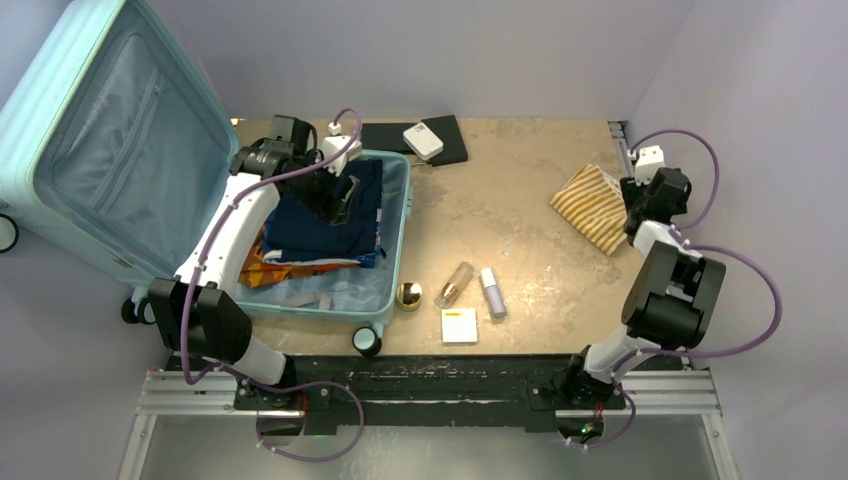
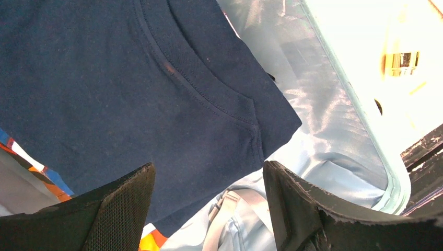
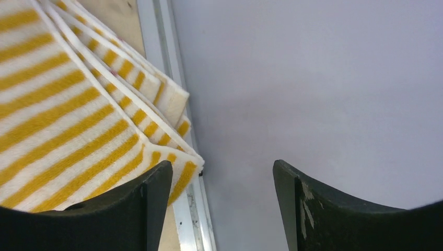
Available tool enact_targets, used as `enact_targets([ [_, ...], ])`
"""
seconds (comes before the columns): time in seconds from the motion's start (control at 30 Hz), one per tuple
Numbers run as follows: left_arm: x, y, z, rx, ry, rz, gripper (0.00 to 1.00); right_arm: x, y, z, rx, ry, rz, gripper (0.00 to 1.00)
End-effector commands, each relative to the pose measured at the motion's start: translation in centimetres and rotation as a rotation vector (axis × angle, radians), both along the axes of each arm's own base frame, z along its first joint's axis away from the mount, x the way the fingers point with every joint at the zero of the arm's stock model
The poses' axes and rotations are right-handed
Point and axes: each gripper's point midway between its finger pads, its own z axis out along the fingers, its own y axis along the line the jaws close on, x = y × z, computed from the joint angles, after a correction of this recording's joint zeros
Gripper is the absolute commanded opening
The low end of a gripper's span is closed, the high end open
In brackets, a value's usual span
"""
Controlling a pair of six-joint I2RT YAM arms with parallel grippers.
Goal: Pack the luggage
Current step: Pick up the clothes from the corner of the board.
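Packing partway: left end effector point(image 1: 340, 196) hangs open, empty, over the navy shirt point(image 1: 300, 235) in the luggage point(image 1: 345, 292) beneath it; right end effector point(image 1: 638, 216), open and empty, must next, I judge, close on the yellow-striped cloth point(image 1: 592, 205) beside it.

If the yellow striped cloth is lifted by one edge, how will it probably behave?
The yellow striped cloth is folded in several soft layers, so it would probably hang limp and partly unfold. It looks like thin knit fabric, likely light for its size. Its corner already lies over the edge rail, so a sideways push might press it against the wall.
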Motion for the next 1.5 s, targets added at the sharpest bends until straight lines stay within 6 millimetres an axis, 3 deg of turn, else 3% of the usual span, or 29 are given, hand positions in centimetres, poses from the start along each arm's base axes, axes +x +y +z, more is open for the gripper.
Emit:
enact_targets([
  [0.0, 0.7, -0.6, 1.2, -0.011, -0.036, 0.009, 0.75, 1.0, 2.3, 6.2, -0.070, -0.131, 0.166, 0.75],
  [0.1, 0.8, -0.9, 1.3, -0.007, -0.041, 0.009, 0.75, 1.0, 4.6, 7.9, -0.073, -0.144, 0.299, 0.80],
  [0.2, 1.0, -1.4, 1.5, -0.004, -0.049, 0.006, 0.75, 0.7, 7.5, 8.2, -0.094, -0.118, 0.466, 0.83],
  [0.4, 1.9, -3.6, 2.3, -0.024, -0.080, 0.006, 0.76, -0.8, 12.5, 4.8, -0.192, -0.011, 0.687, 0.88],
  [0.53, 4.3, -6.5, 4.7, -0.104, -0.165, 0.026, 0.80, -1.2, 14.5, 1.8, -0.222, 0.059, 0.730, 0.91],
  [0.67, 6.8, -10.2, 8.2, -0.236, -0.245, 0.021, 0.85, -1.3, 14.1, -0.8, -0.231, 0.112, 0.703, 0.92],
  [0.77, 8.4, -13.2, 9.4, -0.317, -0.258, 0.000, 0.86, -1.4, 13.3, -2.9, -0.247, 0.166, 0.683, 0.92],
  [0.9, 9.8, -17.0, 8.9, -0.396, -0.230, -0.018, 0.87, -2.1, 13.1, -5.7, -0.286, 0.227, 0.703, 0.92],
  [1.03, 10.8, -19.8, 6.7, -0.440, -0.174, -0.015, 0.87, -1.9, 12.0, -7.3, -0.314, 0.252, 0.657, 0.91],
  [1.17, 11.5, -22.1, 4.4, -0.488, -0.110, 0.000, 0.87, -1.9, 11.6, -9.1, -0.315, 0.278, 0.649, 0.82],
  [1.23, 11.8, -23.2, 3.2, -0.506, -0.080, 0.005, 0.88, -1.6, 12.3, -9.9, -0.263, 0.287, 0.678, 0.70],
  [1.47, 11.9, -27.0, 1.6, -0.589, -0.018, 0.002, 0.93, -0.9, 11.5, -9.9, -0.268, 0.334, 0.669, 0.19],
])
